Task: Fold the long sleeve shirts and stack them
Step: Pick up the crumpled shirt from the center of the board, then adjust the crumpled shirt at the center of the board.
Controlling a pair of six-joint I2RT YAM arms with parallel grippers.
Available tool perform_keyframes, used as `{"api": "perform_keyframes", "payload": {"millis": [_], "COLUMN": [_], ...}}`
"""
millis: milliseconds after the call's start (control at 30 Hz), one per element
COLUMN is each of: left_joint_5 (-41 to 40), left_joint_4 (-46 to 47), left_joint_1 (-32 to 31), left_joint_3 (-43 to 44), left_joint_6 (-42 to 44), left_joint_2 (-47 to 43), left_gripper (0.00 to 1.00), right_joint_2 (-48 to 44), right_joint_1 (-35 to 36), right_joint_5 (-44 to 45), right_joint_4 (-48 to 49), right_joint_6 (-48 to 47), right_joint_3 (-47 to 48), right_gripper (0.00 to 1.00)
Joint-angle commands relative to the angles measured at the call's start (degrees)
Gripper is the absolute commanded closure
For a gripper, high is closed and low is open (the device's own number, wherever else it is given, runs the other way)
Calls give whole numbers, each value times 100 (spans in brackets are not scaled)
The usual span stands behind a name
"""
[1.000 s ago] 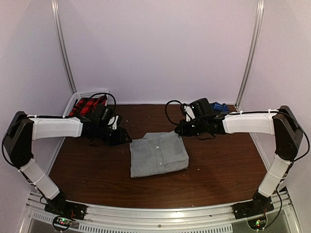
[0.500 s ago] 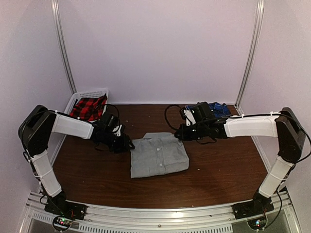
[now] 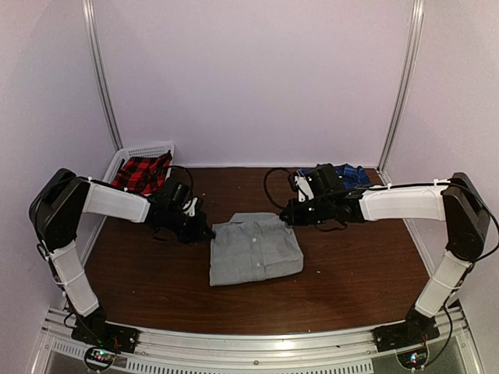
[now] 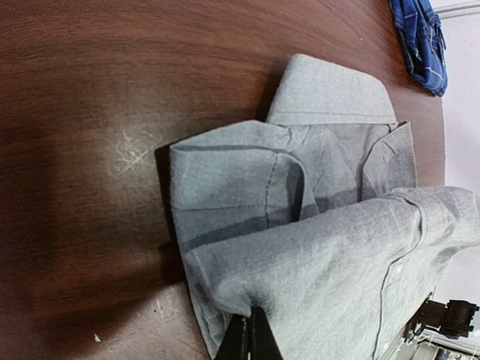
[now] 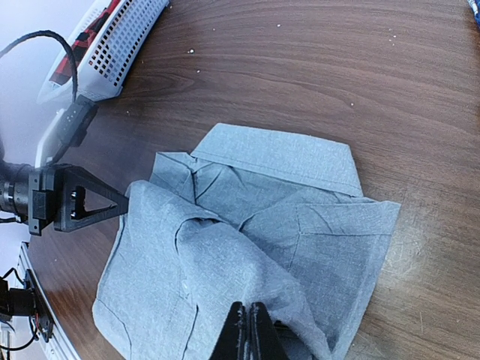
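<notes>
The light grey shirt (image 3: 255,249), probably limp and light, handles best by its corners, where left fingers (image 4: 238,345) and right fingers (image 5: 234,337) clench it.

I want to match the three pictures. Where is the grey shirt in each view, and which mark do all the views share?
Top external: the grey shirt lies folded in the centre of the picture.
Left wrist: the grey shirt fills the lower right, down to the bottom edge.
Right wrist: the grey shirt fills the centre and the bottom.
Shared landmark: its flat collar, the top edge of the shirt in every view.
</notes>
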Motion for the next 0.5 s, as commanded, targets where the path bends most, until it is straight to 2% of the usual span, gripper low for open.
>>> {"api": "perform_keyframes", "payload": {"millis": [0,233,467], "left_joint_5": [251,349,494], "left_joint_4": [89,-671,-1149], "left_joint_1": [-8,-306,-1036], "left_joint_3": [138,188,-316], "left_joint_6": [148,346,303], "left_joint_2": [-353,-1155,-2018], "left_gripper": [100,100,100], "right_joint_2": [-211,-899,-2126], "right_joint_1": [53,150,517], "right_joint_5": [-18,95,-8], "right_joint_4": [67,-158,-474], "right_joint_6": [15,41,356], "right_joint_3": [-62,-462,-1314], "right_gripper": [98,99,99]}}
